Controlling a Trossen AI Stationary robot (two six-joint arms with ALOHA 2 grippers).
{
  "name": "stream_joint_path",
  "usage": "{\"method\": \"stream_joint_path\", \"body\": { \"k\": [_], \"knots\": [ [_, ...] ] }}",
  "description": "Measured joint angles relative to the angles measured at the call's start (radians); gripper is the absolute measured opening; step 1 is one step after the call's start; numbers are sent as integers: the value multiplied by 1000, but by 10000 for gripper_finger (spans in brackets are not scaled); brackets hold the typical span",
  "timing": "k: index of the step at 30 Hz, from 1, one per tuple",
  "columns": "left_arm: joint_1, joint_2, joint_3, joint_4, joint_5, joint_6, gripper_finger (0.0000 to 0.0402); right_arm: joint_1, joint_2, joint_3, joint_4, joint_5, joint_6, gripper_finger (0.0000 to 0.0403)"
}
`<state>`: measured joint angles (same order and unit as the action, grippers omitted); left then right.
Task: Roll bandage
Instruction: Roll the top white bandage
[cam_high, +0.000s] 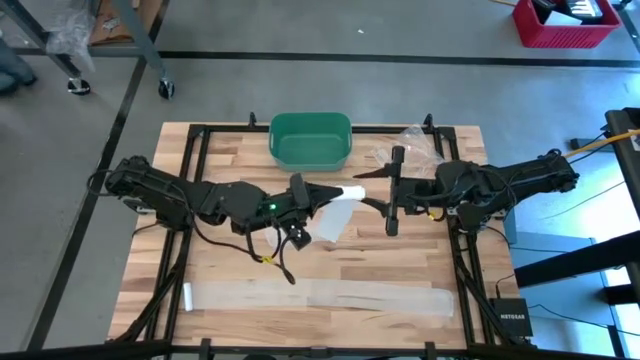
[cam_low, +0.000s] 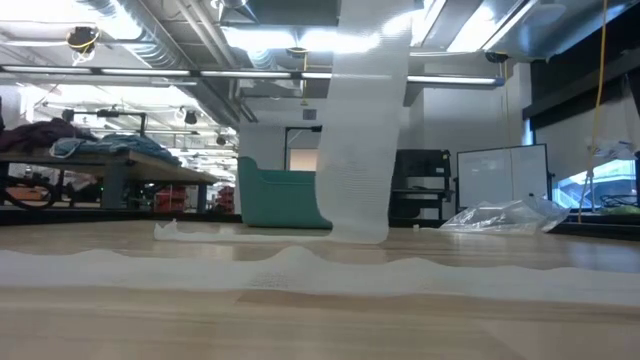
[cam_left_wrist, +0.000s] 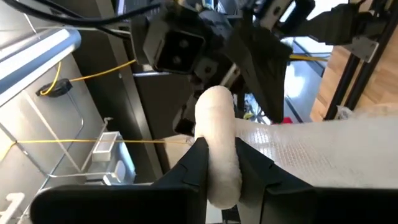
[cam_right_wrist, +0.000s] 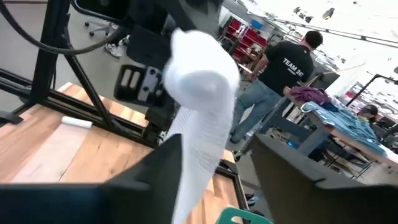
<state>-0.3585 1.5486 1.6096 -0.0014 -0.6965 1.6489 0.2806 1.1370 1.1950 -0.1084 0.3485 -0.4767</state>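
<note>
The left pincer (cam_high: 322, 192) is clamped on the rolled end of the bandage (cam_high: 338, 205), held up in the air over the middle of the desk (cam_high: 240, 262). In its own wrist view, the two dark fingers (cam_left_wrist: 198, 163) squeeze the white roll (cam_left_wrist: 219, 143) from either side, so that grip is firm.

The right pincer (cam_high: 393, 192) stands just beside the roll's far end, facing the left one. Its wrist view shows the rounded tip of the roll (cam_right_wrist: 200, 73) sitting between its fingers (cam_right_wrist: 163, 169), with a gap on both sides. I would call it open around the roll and not clamped on it; whether a finger brushes the gauze I cannot tell.

From the roll, a loose tail hangs down; the low view shows that strip (cam_low: 362, 130) dropping to the desk surface. Near the front edge a long flat run of bandage (cam_high: 320, 296) lies stretched across most of the desk's width.

By my reckoning the job is early to midway: a small core is wound, but much of the length is still unrolled. What remains is to turn the roll and draw in the hanging tail, then the long strip.

A green bin (cam_high: 310, 140) sits at the back of the desk with a crumpled clear plastic bag (cam_high: 408, 146) near it.
</note>
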Motion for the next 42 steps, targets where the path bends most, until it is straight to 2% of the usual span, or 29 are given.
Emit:
{"method": "stream_joint_path", "body": {
  "k": [6, 7, 14, 21, 30, 34, 36, 40, 42],
  "knots": [
    [-34, 0, 0, 29, 0, 17, 47, 0, 11, 0, -49, -1, -29, 29],
    [-37, 0, 0, 47, 0, 38, 47, 0, 11, 0, -55, -1, -29, 15],
    [-55, -2, 0, 176, -14, 127, 48, 2, 12, 0, -84, -2, 2, 5],
    [-53, -2, 0, 162, -93, 103, 49, 2, 11, 11, -93, 23, 108, 47],
    [-53, -2, 0, 124, -104, -2, 49, 1, 3, 150, -319, 40, 159, 175],
    [-53, -2, 0, 74, -104, -42, 49, 1, 3, 213, -368, 39, 154, 214],
    [-53, -2, 0, 63, -104, -49, 49, 1, 2, 235, -363, -4, 154, 225],
    [-53, -2, 0, 62, -104, -93, 49, 1, 7, 240, -343, -170, 154, 234],
    [-53, -2, 0, 62, -104, -94, 49, 1, 20, 240, -333, -192, 154, 233]
  ]
}}
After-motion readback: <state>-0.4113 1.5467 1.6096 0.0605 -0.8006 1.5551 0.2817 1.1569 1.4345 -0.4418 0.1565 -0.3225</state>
